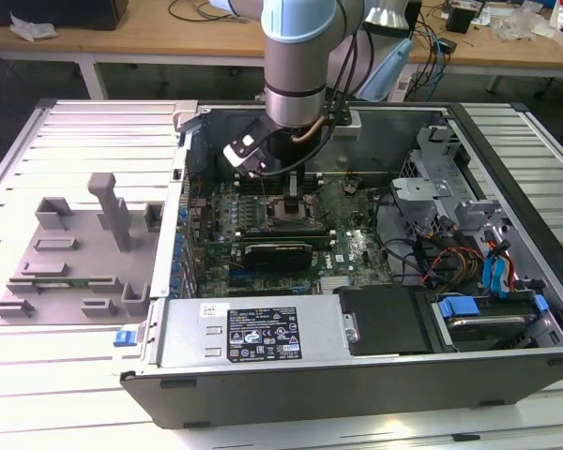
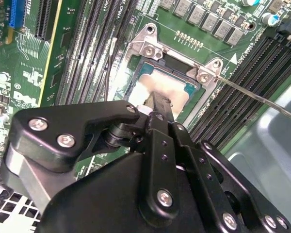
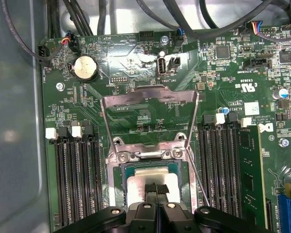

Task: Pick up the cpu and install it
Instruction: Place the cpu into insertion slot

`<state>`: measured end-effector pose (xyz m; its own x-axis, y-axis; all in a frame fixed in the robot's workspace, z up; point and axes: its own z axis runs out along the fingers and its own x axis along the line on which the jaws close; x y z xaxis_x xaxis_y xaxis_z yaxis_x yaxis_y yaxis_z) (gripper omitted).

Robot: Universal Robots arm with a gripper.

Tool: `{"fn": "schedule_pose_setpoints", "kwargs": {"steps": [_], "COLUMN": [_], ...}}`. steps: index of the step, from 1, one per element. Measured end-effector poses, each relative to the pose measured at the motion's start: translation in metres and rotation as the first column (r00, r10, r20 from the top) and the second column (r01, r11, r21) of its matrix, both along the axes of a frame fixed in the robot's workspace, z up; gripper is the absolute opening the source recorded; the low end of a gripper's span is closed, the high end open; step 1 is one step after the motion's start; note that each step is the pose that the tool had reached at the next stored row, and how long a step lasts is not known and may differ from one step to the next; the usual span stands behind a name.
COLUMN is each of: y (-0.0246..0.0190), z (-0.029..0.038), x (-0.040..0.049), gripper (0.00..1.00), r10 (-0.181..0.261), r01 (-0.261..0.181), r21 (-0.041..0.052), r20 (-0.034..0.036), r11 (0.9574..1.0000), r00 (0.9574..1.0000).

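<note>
The cpu lies flat in the motherboard socket, its silvery-white top plate showing in both wrist views. My gripper hangs straight over it, with the two black fingers pressed together and no gap between them. Their tips sit at the middle of the cpu's top plate; whether they touch it cannot be told. In the exterior view my gripper reaches down into the open computer case over the socket. The socket's metal load plate stands swung open beyond the cpu.
The thin wire lever juts out beside the socket. Black memory slots flank the socket on both sides. Cables and a drive cage fill the case at the exterior view's right. A grey parts fixture lies outside it.
</note>
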<state>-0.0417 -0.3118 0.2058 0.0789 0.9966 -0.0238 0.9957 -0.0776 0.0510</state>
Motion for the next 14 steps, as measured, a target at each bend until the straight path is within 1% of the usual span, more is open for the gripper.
{"fn": "schedule_pose_setpoints", "kwargs": {"steps": [4, 9, 10, 12, 14], "y": [0.0001, -0.0001, -0.0001, -0.0001, -0.0001], "z": [-0.0011, -0.0012, -0.0009, 0.0022, 0.0032], "x": [0.0011, 0.0019, 0.0019, 0.0019, 0.0019], "gripper": [0.11, 0.11, 0.11, 0.11, 0.11], "r10": [0.021, 0.021, 0.021, 0.021, 0.021], "r01": [-0.021, -0.021, -0.021, -0.021, -0.021], "r21": [0.0001, 0.0002, 0.0005, 0.0005, 0.0003], "r20": [0.0002, 0.0002, 0.0003, 0.0001, 0.0001], "r11": [0.9998, 0.9998, 0.9998, 0.9998, 0.9998], "r00": [0.9998, 0.9998, 0.9998, 0.9998, 0.9998]}}
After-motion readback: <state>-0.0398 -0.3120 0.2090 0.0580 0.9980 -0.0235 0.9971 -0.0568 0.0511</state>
